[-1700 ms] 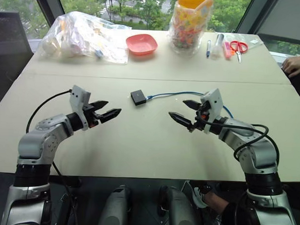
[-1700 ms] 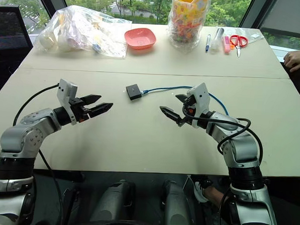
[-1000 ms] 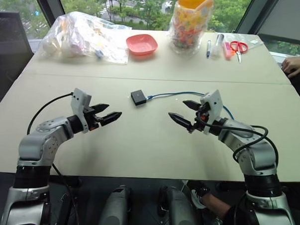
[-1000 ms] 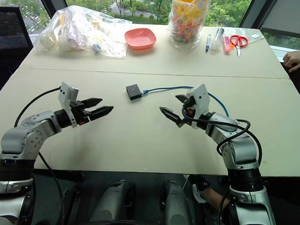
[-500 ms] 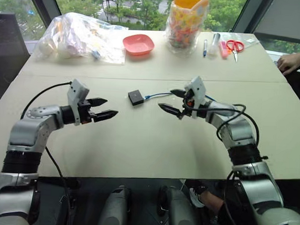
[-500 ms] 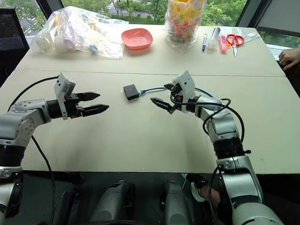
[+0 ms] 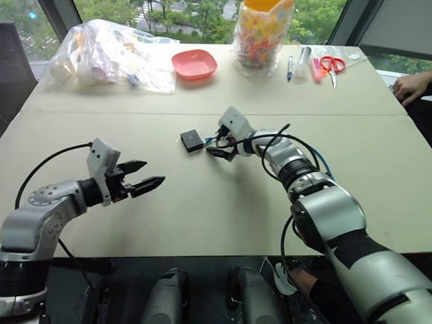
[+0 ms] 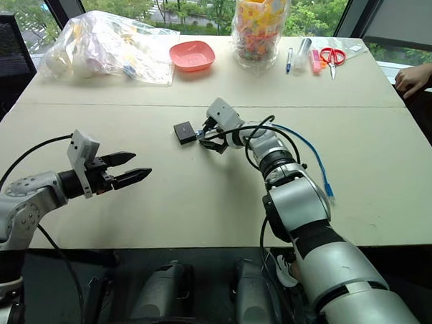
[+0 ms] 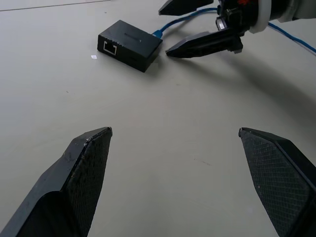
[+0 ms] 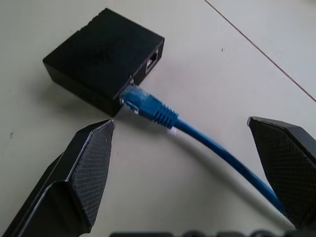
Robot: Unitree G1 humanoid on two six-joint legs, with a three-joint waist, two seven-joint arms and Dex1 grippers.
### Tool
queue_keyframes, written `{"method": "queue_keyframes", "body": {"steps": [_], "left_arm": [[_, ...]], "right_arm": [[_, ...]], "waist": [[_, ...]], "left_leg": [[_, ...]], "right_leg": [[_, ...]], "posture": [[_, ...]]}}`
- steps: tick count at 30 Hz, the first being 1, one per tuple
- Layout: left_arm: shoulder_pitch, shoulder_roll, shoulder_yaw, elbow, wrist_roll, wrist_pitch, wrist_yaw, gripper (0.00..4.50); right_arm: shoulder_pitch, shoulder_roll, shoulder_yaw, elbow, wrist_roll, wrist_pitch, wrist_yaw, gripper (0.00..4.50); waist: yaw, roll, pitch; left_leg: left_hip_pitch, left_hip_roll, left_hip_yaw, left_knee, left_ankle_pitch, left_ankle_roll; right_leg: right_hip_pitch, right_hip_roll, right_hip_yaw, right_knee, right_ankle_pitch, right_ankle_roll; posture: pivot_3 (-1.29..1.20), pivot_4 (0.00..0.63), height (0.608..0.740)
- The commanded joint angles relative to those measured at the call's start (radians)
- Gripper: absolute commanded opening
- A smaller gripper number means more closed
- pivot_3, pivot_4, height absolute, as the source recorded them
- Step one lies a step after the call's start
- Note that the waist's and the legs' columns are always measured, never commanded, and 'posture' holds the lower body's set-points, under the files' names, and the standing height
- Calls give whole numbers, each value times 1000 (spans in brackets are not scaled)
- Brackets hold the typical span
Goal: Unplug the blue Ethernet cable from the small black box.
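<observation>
The small black box (image 7: 191,139) lies on the table (image 7: 221,205), with the blue Ethernet cable (image 10: 197,133) still plugged into its side. My right gripper (image 7: 218,142) hovers just beside the box, jaws wide, straddling the plug. My left gripper (image 7: 145,175), also wide and empty, is well apart from the box.

The small black box (image 10: 103,57) lies flat on the table, just ahead of the right gripper (image 10: 185,168). The blue Ethernet cable (image 10: 217,148), still plugged into the box's side, runs back between the gripper's spread fingers.
</observation>
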Motion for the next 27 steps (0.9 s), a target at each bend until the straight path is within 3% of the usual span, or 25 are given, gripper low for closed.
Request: {"method": "queue_keyframes", "body": {"steps": [1, 4, 11, 18, 23, 27], "left_arm": [[35, -8, 53, -95, -27, 12, 60, 4269], [93, -6, 98, -163, -43, 33, 110, 4326], [180, -5, 156, -222, -66, 45, 159, 4326], [55, 4, 74, -96, -30, -5, 128, 4326], [-158, -11, 114, 125, -84, -20, 98, 4326], [-392, -13, 90, 401, -119, -9, -17, 4326]], "right_arm": [[-28, 33, -6, 12, -54, 19, -12, 4500], [-18, 49, 14, 18, -101, 45, 92, 3566], [7, 36, 26, 19, -167, 90, 239, 97], [-24, 10, -17, -6, -163, 27, 202, 40], [-83, -45, 26, -60, -229, -190, -18, 40], [-32, -109, 106, -173, -314, -404, -139, 40]], "waist": [[1, 0, 0], [0, 0, 0], [0, -1, -3], [4, -2, -4], [6, -2, -3], [5, -3, -2]], "left_leg": [[0, 0, 0, 0, 0, 0], [0, 1, 0, 0, 0, 0], [1, 1, 0, 0, 0, 0], [3, 1, 0, 0, 0, 0], [0, -1, 0, 0, 0, 0], [-2, -2, 1, 0, 0, -1]], "right_leg": [[0, 0, 0, 0, 0, 0], [0, 0, 1, 0, 0, 0], [0, 1, 1, 0, 0, 0], [2, 1, 1, 0, -2, -3], [-1, 1, 1, 1, 0, 0], [-2, 1, 1, 0, 0, 0]], "posture": [[0, 150, 740], [0, 150, 740], [0, 150, 740], [0, 150, 740], [0, 150, 740], [0, 150, 740]]}}
